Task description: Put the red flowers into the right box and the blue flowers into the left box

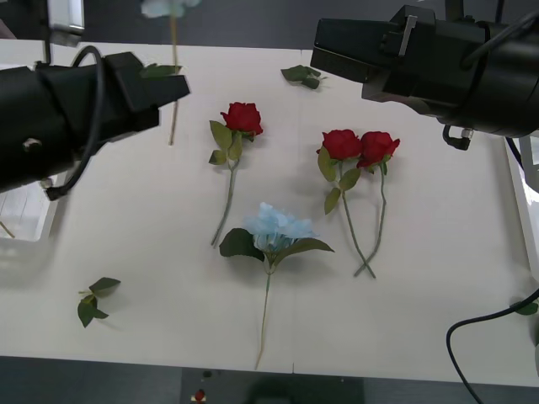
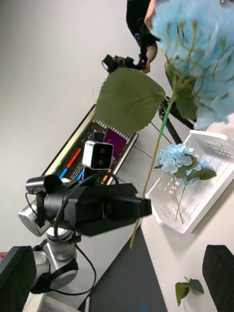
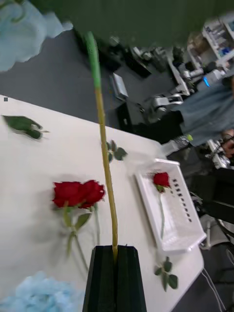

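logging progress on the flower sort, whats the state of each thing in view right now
left gripper: shut on a blue flower's stem, raised
held blue flower: hanging in the air, head up
blue flower on table: lying flat, unsorted
three red flowers on table: lying flat, unsorted, two with stems crossed
right box: holds one red flower
left box: holds blue flowers
right gripper: open, raised
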You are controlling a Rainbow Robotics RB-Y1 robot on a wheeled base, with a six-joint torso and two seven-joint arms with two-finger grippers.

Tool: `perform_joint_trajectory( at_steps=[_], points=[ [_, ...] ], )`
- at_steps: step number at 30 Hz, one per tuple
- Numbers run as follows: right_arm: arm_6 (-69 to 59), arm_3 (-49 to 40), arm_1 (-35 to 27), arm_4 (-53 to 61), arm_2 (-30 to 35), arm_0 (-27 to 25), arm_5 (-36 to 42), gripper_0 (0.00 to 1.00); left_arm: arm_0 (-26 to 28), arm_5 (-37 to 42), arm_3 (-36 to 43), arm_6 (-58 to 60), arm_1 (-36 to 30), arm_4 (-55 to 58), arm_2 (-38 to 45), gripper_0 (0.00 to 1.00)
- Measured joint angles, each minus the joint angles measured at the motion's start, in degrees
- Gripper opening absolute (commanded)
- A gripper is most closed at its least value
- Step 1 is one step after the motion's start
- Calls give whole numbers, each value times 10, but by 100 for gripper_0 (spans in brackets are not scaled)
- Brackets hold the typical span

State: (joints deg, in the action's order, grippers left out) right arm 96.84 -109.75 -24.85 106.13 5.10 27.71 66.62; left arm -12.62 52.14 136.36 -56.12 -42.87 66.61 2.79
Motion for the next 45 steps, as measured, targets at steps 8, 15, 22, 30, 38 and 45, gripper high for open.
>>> perform_joint_trajectory(
  at_steps=[8, 15, 22, 30, 38, 45],
  points=[
    [0, 1, 0, 0, 0, -2, 0, 100, 118, 0, 0, 0, -89, 20, 114, 0],
    [0, 3, -28, -22, 3, -9, 1, 100, 255, 0, 0, 0, -151, 31, 245, 0],
    [-3, 3, -93, -55, 3, -16, 1, 100, 395, 0, -19, 0, -177, 30, 359, 0],
    [-69, 2, -144, -107, 3, -60, 1, 100, 461, 0, -78, 0, -179, -86, 353, 0],
    [-164, 2, -175, -221, 3, -87, 29, 100, 465, 0, -152, -2, -186, -160, 291, 0],
    [-283, 2, -175, -345, 2, -88, 97, 100, 477, 0, -183, -8, -212, -193, 243, 1]
  ],
)
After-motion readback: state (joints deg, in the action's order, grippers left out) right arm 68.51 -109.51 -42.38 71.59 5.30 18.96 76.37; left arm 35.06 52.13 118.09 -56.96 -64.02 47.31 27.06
